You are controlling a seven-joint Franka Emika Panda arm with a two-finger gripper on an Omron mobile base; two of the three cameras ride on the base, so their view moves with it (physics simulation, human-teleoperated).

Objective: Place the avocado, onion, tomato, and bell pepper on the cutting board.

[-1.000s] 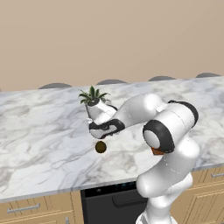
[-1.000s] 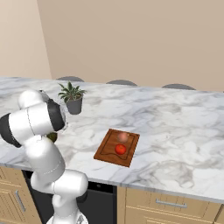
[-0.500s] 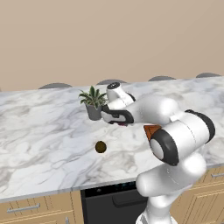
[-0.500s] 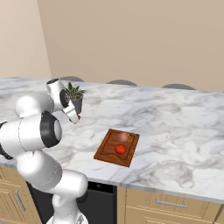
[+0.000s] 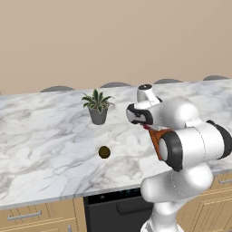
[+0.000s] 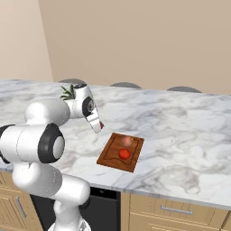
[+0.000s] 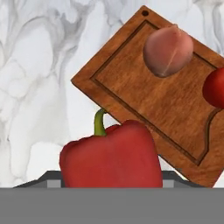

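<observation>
Beside the grooved wooden cutting board (image 7: 144, 92), pincer (image 7: 109, 181) grips glossy, lumpy bell pepper (image 7: 111, 157).

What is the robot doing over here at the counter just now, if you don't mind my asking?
The arm is carrying the bell pepper in its gripper toward the cutting board, and in the hand view the pepper hangs just short of the board's near corner. The onion and the tomato already lie on the board. The avocado sits apart on the marble counter, in front of the potted plant, not yet collected.
</observation>
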